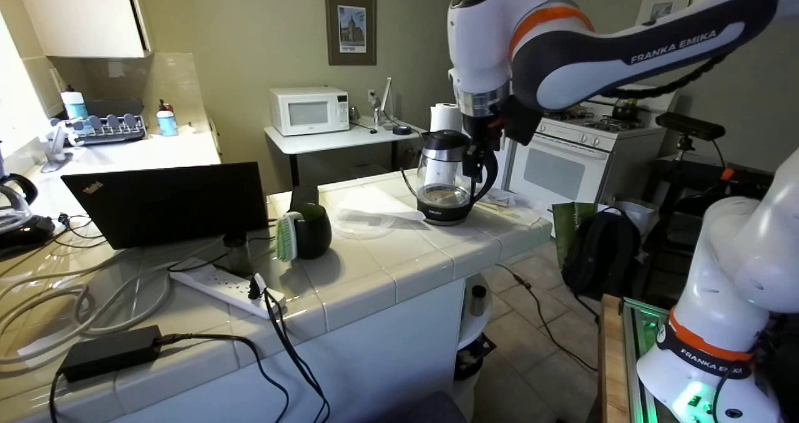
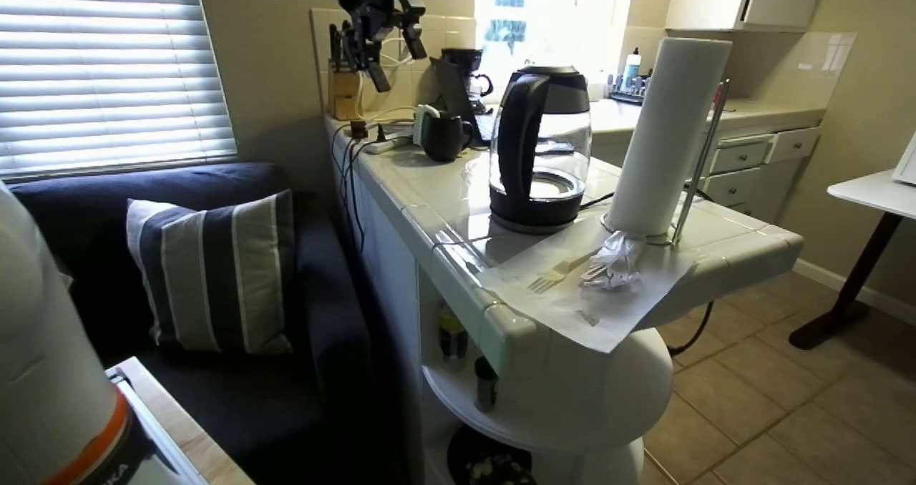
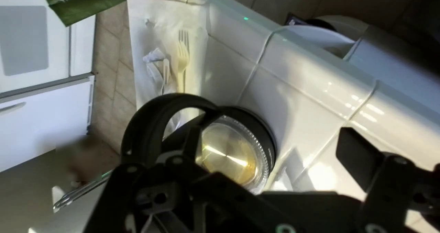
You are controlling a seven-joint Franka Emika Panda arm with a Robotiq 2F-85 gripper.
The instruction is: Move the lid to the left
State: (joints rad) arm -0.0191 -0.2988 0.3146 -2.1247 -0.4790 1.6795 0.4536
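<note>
Straight to the lettering: reading FRANKA EMIKA along the arm (image 1: 624, 73), and the same words on the dark band round the robot base (image 1: 708, 364), in an exterior view. Catching a small slanted logo (image 1: 93, 188) on the back of the laptop (image 1: 175, 204), too tiny to read; catching marks on the black bottom band of the glass kettle (image 2: 554, 138) and pale print on the green bag (image 3: 80, 9), too blurred to read. On to the containers! Upright on the desk (image 1: 362, 267), that glass kettle, with a golden disc (image 3: 227, 150) showing through the clear wall in the wrist view; contents hard to tell. Farther left in an exterior view, a dark mug (image 1: 313, 231), too black inside to make out, with a green-bristled brush (image 1: 287, 237) right at its side. In an exterior view, at the far end, a wooden block (image 2: 347, 99) bristling with dark handles; at the near corner, a paper sheet (image 2: 615, 320) carrying a fork (image 2: 560, 268). And the lid (image 1: 365, 226)! Round, see-through, flat on the desk, near the glass kettle on its left in an exterior view, between kettle and mug, with a pale patch (image 1: 371, 201) across the far side, glare or something thin, cannot tell which. Up to the gripper (image 2: 399, 67): hanging in the air, apart from the kettle, with fingers (image 3: 359, 157) spread wide.
</note>
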